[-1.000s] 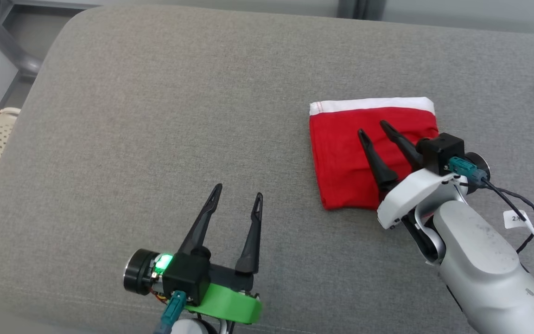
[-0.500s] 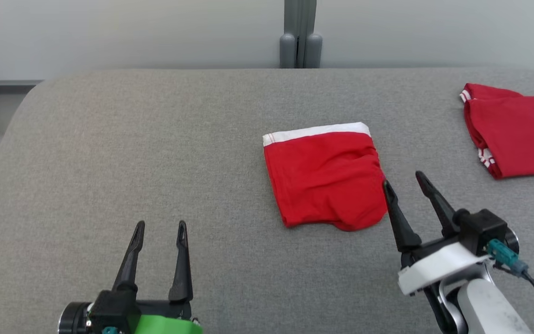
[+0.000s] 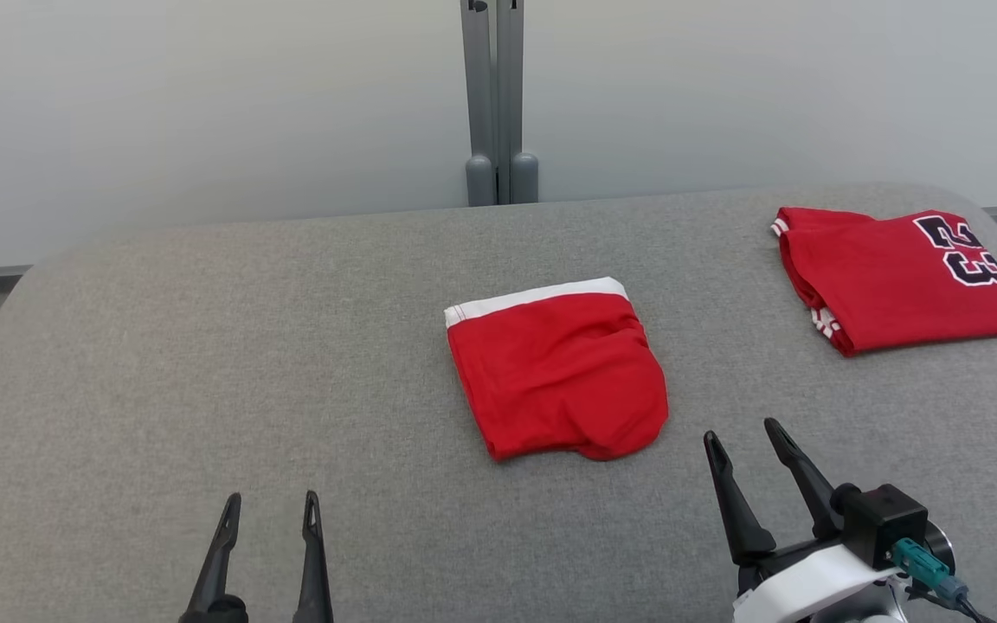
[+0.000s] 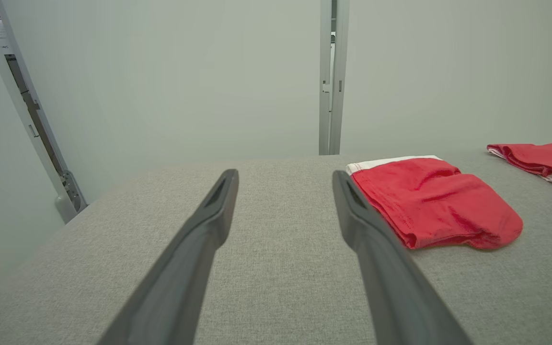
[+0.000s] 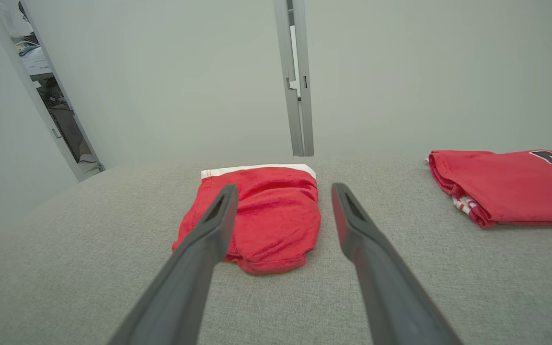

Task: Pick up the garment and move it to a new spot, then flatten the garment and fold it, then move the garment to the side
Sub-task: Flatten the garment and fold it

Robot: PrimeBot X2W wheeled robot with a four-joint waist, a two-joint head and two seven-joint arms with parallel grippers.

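Folded red garment (image 3: pixel 557 374) sitting mid-worktop (image 3: pixel 204 363), white waistband on the far edge, rounded bulgy fold on the edge nearest me. It looks folded, so I judge the shift to the side is what's left, and that's where it can come apart.

Biggest worry: I pinch the top layer alone. Lift that and the fold peels open, and I'm flattening all over again. The near edge is puffy and uneven, so a shallow bite there could easily catch one layer and miss the rest.

Second worry: dragging. This grey covering looks grippy, and a slide across it could bunch the bottom layer and roll the stack.

Third: the red numbered jersey (image 3: pixel 897 277) lies well off to my right at the far corner. Carry too far that way and the two reds end up overlapping.

Now the hardware. My right pincer (image 3: pixel 741 430) is spread wide, holding nothing, tips hanging just short of the garment's near right corner, not touching it. In its wrist view the garment sits beyond the gap between the fingers. My left pincer (image 3: pixel 272 497) is wide apart too, empty, well clear to the left over bare covering.
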